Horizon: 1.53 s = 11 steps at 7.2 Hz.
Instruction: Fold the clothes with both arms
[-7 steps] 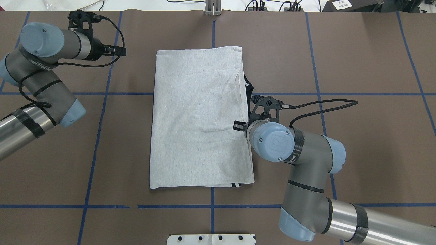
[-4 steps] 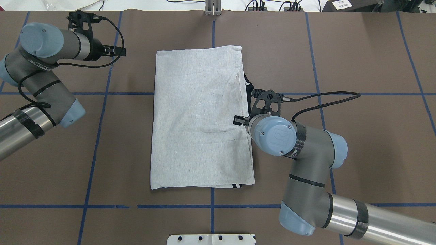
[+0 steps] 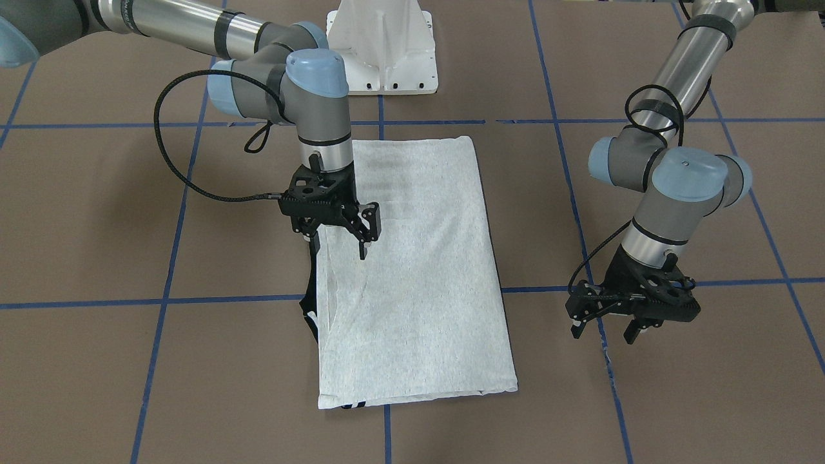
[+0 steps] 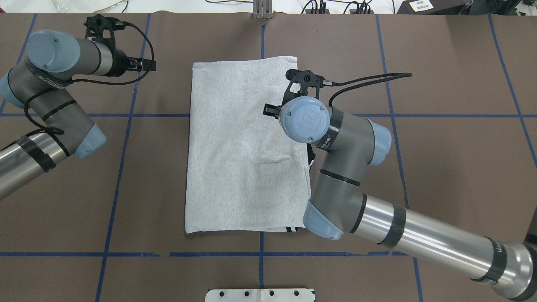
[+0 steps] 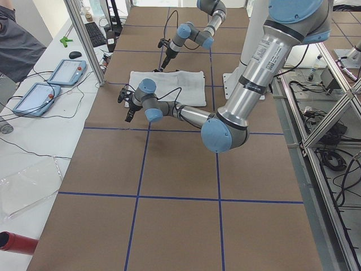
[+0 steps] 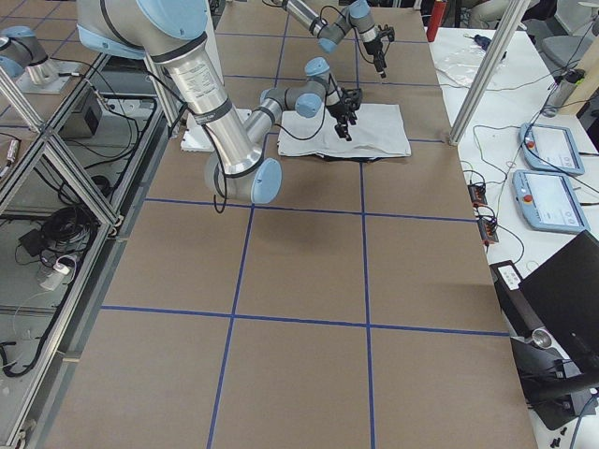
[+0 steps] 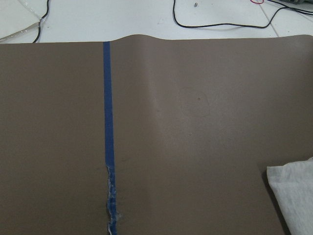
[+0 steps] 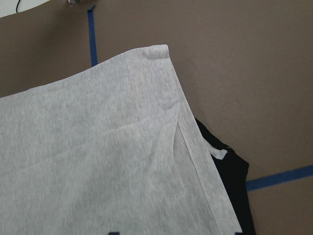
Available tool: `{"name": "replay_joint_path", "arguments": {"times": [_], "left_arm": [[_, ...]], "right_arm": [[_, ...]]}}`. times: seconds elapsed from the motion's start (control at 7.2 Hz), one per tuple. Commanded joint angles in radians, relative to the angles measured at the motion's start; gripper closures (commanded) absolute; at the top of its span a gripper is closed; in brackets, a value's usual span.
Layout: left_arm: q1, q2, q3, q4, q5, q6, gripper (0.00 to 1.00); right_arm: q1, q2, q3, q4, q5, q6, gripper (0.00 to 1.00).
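The light grey T-shirt [image 4: 243, 147] lies folded into a long rectangle on the brown table, also seen across the table [image 3: 412, 270]. Its black collar [image 8: 234, 176] peeks out under one long edge. My right gripper [image 3: 338, 251] hovers open just above that edge, toward the shirt's far corner, with nothing between its fingers. In the overhead view the right wrist [image 4: 304, 119] hides it. My left gripper [image 3: 602, 334] stands open and empty over bare table, well clear of the opposite long edge. Only a corner of the shirt [image 7: 293, 196] shows in the left wrist view.
The white pedestal base [image 3: 383, 45] sits at the table's near edge. Blue tape lines [image 4: 121, 167] cross the brown cover. A metal post [image 4: 262, 10] stands at the far edge. Teach pendants [image 5: 65, 70] lie on a side table beside a person [image 5: 17, 39].
My right arm has travelled along the shirt's collar-side edge away from the robot, from mid-length toward the far corner. The left arm and the shirt have stayed put.
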Motion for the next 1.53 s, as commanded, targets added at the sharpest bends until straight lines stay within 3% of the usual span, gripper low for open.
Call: {"name": "replay_joint_path", "arguments": {"times": [0.0,0.14,0.69,0.83,0.97,1.39], "left_arm": [[0.001,0.000,0.000,0.000,0.000,-0.001,0.00],[0.001,0.000,0.002,0.000,0.000,-0.001,0.00],[0.005,0.000,0.003,0.000,0.000,0.001,0.00],[0.007,0.000,0.003,0.000,0.000,-0.001,0.00],[0.008,0.000,0.003,0.000,0.000,-0.001,0.00],[0.010,0.000,0.000,0.000,0.000,-0.004,0.00]], "right_arm": [[0.027,0.040,-0.165,0.153,0.015,0.000,0.33],[0.030,0.040,-0.167,0.155,0.015,0.003,0.45],[0.031,0.039,-0.193,0.155,0.013,0.000,0.50],[0.031,0.039,-0.193,0.157,0.013,0.003,0.66],[0.032,0.040,-0.193,0.160,0.013,0.006,1.00],[0.046,0.039,-0.187,0.161,0.013,0.003,1.00]]}}
